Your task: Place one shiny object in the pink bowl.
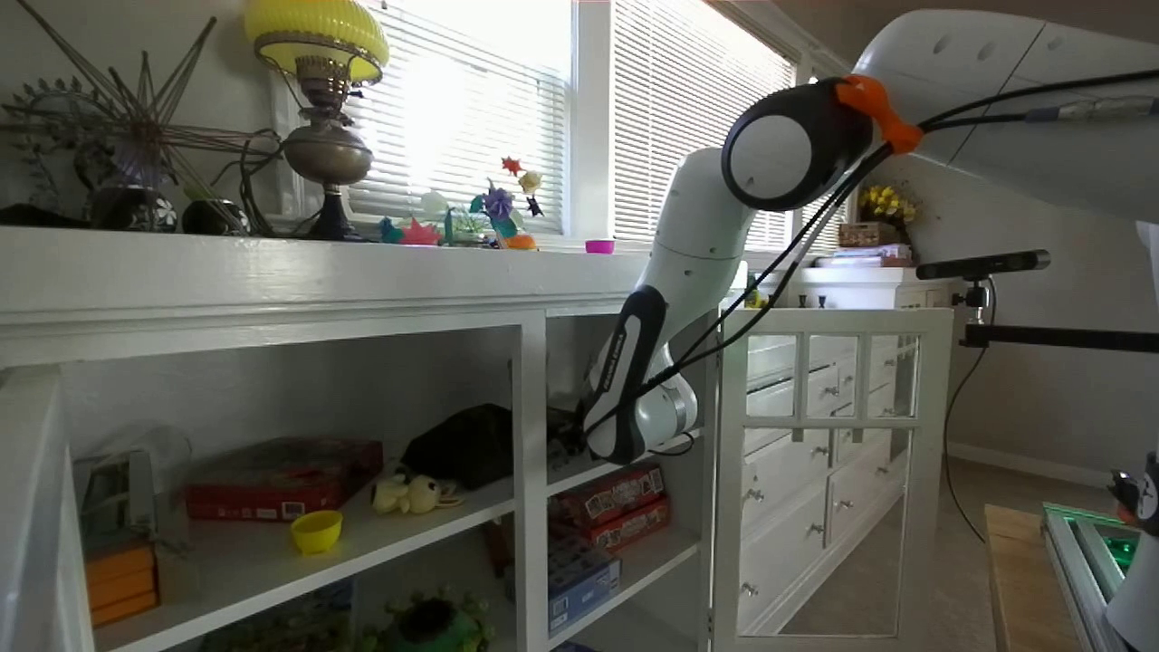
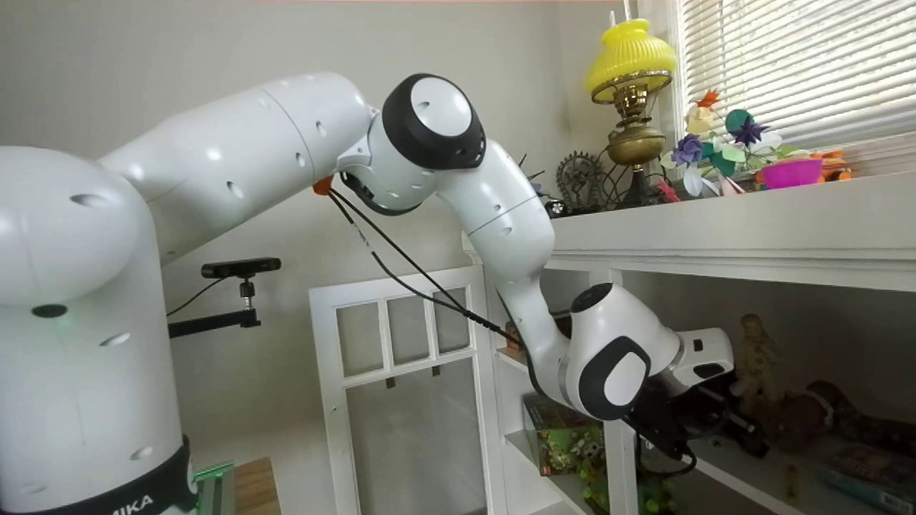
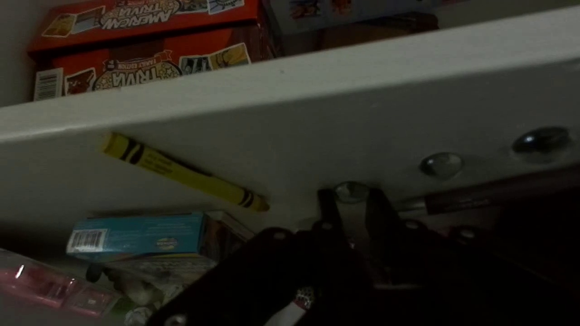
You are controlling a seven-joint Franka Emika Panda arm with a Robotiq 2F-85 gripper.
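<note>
In the wrist view my gripper [image 3: 351, 200] has its two dark fingertips on either side of a shiny clear glass gem [image 3: 352, 191], which fills the gap between them. The gripper looks shut on this gem, at the shelf surface; I cannot tell whether it is lifted. Two more glass gems, a middle one [image 3: 442, 165] and a right one [image 3: 542, 142], lie to the right on the shelf. The pink bowl sits on the ledge above the cabinet in both exterior views [image 1: 598, 246] [image 2: 792, 173], well above the gripper. The fingertips are dark or hidden in the exterior views.
A yellow crayon [image 3: 186, 174], a dark pen [image 3: 494, 192] and a blue box [image 3: 136, 235] lie near the gripper. The shelf edge [image 3: 281, 86] runs close by. A cabinet upright [image 1: 531, 480] and the ledge [image 1: 317, 272] bound the opening. Paper flowers [image 2: 737, 143] stand near the bowl.
</note>
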